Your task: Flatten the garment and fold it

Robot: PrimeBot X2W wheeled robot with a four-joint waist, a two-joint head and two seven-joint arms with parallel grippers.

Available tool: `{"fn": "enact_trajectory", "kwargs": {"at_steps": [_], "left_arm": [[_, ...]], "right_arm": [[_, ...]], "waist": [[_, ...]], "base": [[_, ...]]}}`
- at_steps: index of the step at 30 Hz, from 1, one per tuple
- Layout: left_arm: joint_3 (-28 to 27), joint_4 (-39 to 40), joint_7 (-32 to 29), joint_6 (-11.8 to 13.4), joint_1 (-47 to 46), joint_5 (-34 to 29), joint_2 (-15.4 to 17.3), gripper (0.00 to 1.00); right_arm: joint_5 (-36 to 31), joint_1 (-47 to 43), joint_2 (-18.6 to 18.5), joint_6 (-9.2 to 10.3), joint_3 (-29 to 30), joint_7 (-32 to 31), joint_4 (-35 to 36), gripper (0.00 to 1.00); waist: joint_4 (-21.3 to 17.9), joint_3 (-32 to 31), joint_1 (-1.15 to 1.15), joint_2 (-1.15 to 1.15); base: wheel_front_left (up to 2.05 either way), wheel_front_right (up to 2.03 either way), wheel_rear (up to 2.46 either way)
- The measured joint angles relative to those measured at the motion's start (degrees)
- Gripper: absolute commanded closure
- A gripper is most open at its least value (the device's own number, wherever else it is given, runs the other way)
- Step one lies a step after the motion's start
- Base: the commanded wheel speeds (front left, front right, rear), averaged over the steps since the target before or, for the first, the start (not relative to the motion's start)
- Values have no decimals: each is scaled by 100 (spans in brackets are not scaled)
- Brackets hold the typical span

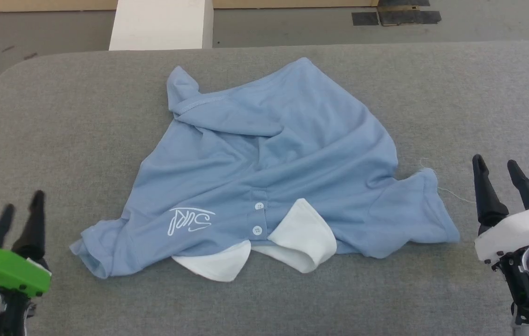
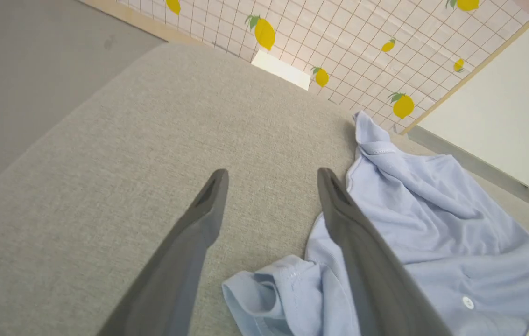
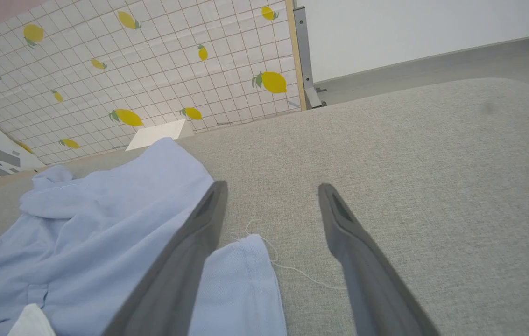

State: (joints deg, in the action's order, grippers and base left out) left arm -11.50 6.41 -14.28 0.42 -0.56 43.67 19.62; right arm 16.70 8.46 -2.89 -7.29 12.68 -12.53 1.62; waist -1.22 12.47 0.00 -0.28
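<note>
The light blue short-sleeved polo shirt [image 1: 273, 172] lies front-up and rumpled in the middle of the grey fabric-covered table [image 1: 82, 116], with its white collar [image 1: 301, 233] toward the robot and its hem toward the far edge. The flattening step appears to be in hand, and no fold has been made. Deep creases run across the body, and the hem corner [image 1: 185, 88] on the robot's left is turned over on itself.

The dark-fingered left gripper [image 1: 22, 205] stands wide and empty, near the left sleeve [image 1: 98, 252] but apart from it. The dark-fingered right gripper [image 1: 495, 164] is equally wide and empty, just beside the right sleeve [image 1: 423, 214]. In the right wrist view that sleeve's cuff lies between the fingers, though contact cannot be confirmed.

The next move probably calls for each gripper to pinch an edge of the cloth and draw it outward, and for the turned hem corner to be opened out.

By count there are one shirt, two grippers, two sleeves, two white buttons [image 1: 258, 206] in sight, two collar points, one white cursive logo [image 1: 189, 220] and one loose thread [image 1: 451, 193].
</note>
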Motion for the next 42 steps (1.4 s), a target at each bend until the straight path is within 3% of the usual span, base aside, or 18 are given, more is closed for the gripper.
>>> {"fn": "enact_trajectory", "kwargs": {"at_steps": [5, 10, 15, 20, 27, 37, 42], "left_arm": [[81, -309, 1256, -272, 82, -704, -32, 0], [248, -591, 1816, -390, 75, -959, -140, 0], [346, -631, 1979, -420, 34, -1046, -130, 0], [415, -614, 2000, -446, -98, -1061, -101, 0], [581, -595, 2049, -549, -409, -1060, -46, 0], [822, -754, 2235, -650, -754, -1032, 59, 0], [895, -864, 2336, -694, -781, -993, 85, 0]], "right_arm": [[8, -36, 0, 0, 15, -5, -23, 0], [-110, -44, -1, 0, 58, -246, 10, 0], [-581, 82, -4, 0, -245, -1169, 244, 0], [-1042, 923, -2, -1, -888, -2523, 268, 0], [-1751, 2302, 2, -1, -1479, -3999, -655, 0], [-2414, 3041, -1, -1, -1817, -4691, -1983, 0], [-2316, 3224, -33, 8, -1954, -5001, -2114, 0]], "waist": [[-42, 22, 0, 0], [-57, 39, 0, 0], [-67, 98, 0, 0], [-59, 220, 0, 0], [54, 526, 0, 0], [412, 1050, 0, 0], [565, 1203, 0, 0]], "base": [[0, 0, 0], [0, 0, 0], [0, 0, 0], [0, 0, 0], [0, 0, 0], [0, 0, 0], [0, 0, 0]]}}
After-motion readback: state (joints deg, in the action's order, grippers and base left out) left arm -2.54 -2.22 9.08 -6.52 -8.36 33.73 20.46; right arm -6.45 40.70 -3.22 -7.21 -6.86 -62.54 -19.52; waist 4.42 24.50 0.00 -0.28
